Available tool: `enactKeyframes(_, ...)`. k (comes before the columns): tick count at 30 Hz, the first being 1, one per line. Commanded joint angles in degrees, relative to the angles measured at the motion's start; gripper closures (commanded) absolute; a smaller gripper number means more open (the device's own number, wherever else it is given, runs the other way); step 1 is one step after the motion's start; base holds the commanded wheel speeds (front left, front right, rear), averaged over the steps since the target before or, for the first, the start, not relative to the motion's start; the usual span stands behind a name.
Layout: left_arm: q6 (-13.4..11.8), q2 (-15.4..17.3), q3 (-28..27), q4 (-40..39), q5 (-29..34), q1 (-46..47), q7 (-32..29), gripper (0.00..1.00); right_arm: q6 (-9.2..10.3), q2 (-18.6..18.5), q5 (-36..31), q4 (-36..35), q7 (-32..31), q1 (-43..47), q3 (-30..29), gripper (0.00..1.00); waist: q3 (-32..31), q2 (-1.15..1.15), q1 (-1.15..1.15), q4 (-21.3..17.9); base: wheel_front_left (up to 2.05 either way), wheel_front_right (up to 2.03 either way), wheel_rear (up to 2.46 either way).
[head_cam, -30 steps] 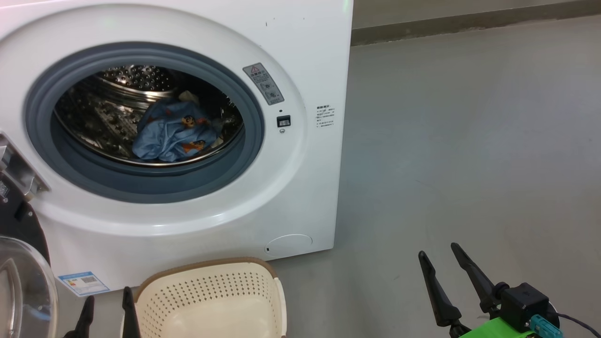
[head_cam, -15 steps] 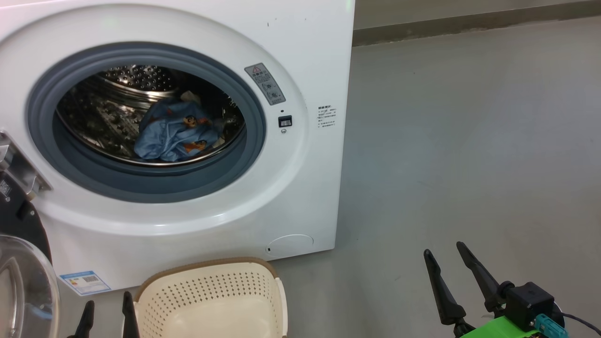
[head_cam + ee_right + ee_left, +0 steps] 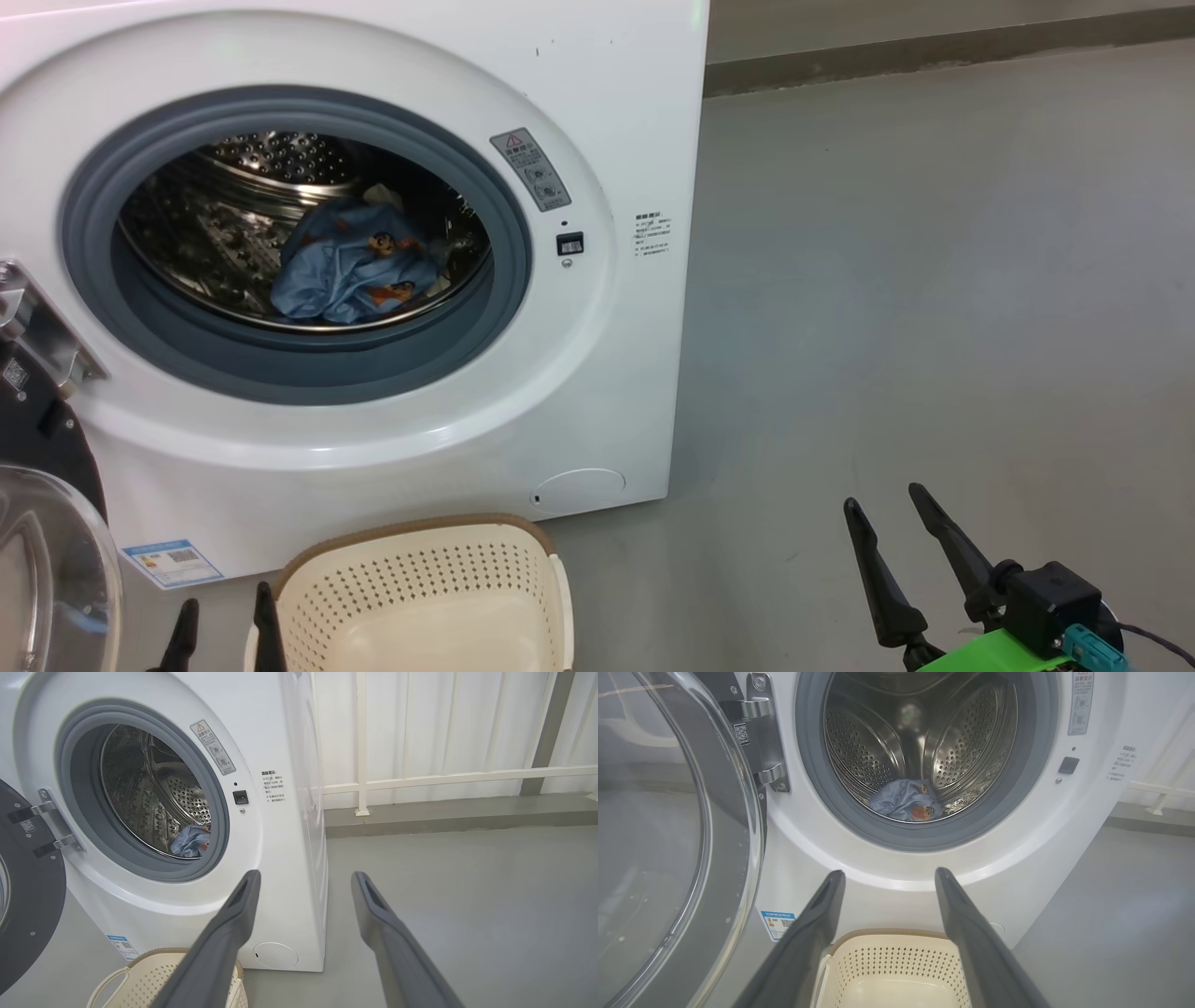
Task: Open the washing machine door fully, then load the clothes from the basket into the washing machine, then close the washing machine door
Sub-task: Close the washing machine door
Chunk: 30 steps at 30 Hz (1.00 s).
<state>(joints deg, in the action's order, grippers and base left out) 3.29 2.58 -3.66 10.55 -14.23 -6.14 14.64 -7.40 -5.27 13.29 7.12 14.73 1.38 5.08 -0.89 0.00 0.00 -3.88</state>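
White boxy washing machine (image 3: 597, 373): light-blue printed clothes (image 3: 355, 271) inside; cream perforated basket (image 3: 420, 569) before it, empty; round black door (image 3: 677, 835) open. Left gripper (image 3: 889, 875), right gripper (image 3: 887, 504): wide, unmoved. Closing pending.

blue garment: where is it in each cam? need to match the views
Head view: clothes low in the drum, left of picture centre.
Left wrist view: clothes at the drum bottom, upper middle of the picture.
Right wrist view: clothes peeking over the gasket, left of centre.
Shared landmark: black latch slot, just right of the gasket in all three.
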Motion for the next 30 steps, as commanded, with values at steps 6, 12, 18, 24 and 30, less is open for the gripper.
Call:
enactKeyframes(6,-0.6,0.3,-1.0,-1.8,-0.1,0.2,0.4,0.00,-0.09,-0.6,-0.2,-0.3,0.3,-3.1,1.3,0.00,0.1,0.00,0.00,-0.1,0.00,0.00,0.00)
enactKeyframes(12,-1.0,0.3,-0.8,-1.8,-0.2,0.2,0.4,0.00,-0.09,-0.8,-0.4,0.2,0.3,-3.8,1.2,0.00,0.0,0.00,0.00,0.3,0.00,0.00,0.00)
enactKeyframes(18,-1.2,0.3,-0.7,-1.7,-0.5,0.2,0.4,0.00,-0.09,-0.7,-0.4,0.3,0.3,-4.1,1.1,0.00,0.0,0.00,0.00,1.0,0.00,0.00,0.00)
enactKeyframes(24,-1.3,0.3,-0.5,-1.7,-0.5,0.3,0.4,0.00,-0.09,-0.5,-0.4,0.4,0.3,-4.1,1.1,0.00,0.0,0.00,0.00,1.5,0.00,0.00,0.00)
enactKeyframes(30,-1.3,0.3,-0.7,-1.7,-0.4,0.3,0.4,0.00,-0.09,-0.4,-0.3,0.4,0.3,-4.2,1.3,0.00,0.0,0.00,0.00,1.6,0.00,0.00,0.00)
